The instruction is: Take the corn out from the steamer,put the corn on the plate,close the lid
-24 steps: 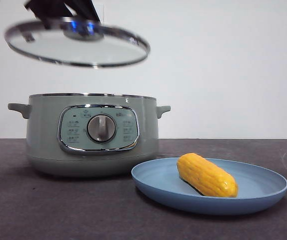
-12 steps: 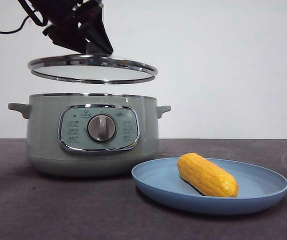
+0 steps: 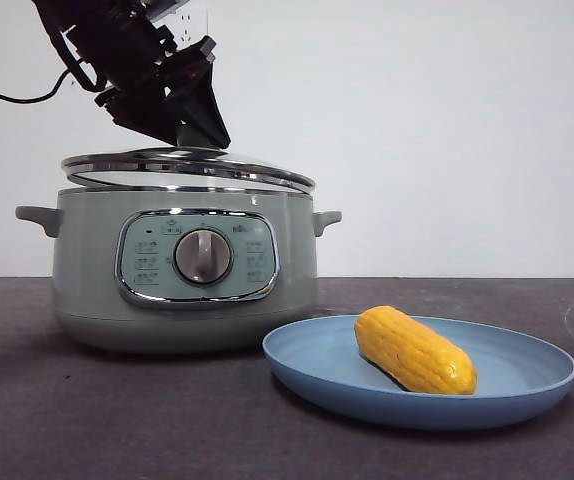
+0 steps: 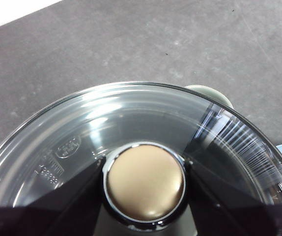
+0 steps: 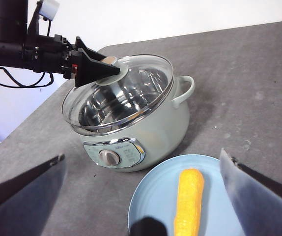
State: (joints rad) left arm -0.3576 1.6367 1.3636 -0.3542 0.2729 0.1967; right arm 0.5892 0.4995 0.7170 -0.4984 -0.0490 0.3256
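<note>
A dark grey, faintly speckled table [image 3: 117, 420] fills the lower part of the front view, and a plain white wall [image 3: 447, 130] stands behind it. A pale patch is seen at the wall's upper right corner, too cropped to identify. In the right wrist view the same grey surface [image 5: 259, 73] runs back to the white wall, and small pale marks are scattered over it.

The steamer [image 3: 182, 270] is set on the table, with its control panel and silver dial [image 3: 203, 257] turned toward the front camera. The lid [image 3: 187, 166] is held at the steamer's rim, slightly tilted; on the right its metal rim appears to rest on the pot, while on the left a thin gap is visible. In the right wrist view the lid [image 5: 119, 93] is seen lying askew over the shiny metal inside of the steamer [image 5: 141, 128].

The left gripper [image 4: 145, 183] is clamped on the lid's knob [image 4: 145, 182], with one black jaw on each side of it. In the front view the same gripper [image 3: 195, 135] comes down from the upper left, and a black cable [image 3: 22, 95] trails from the arm.

The corn [image 3: 414, 350] lies on its side in the plate [image 3: 527, 385], which is set just beside the steamer, in front and to the right. The right gripper [image 5: 146, 196] hangs above the plate [image 5: 151, 196] with its jaws spread wide and nothing between them.
</note>
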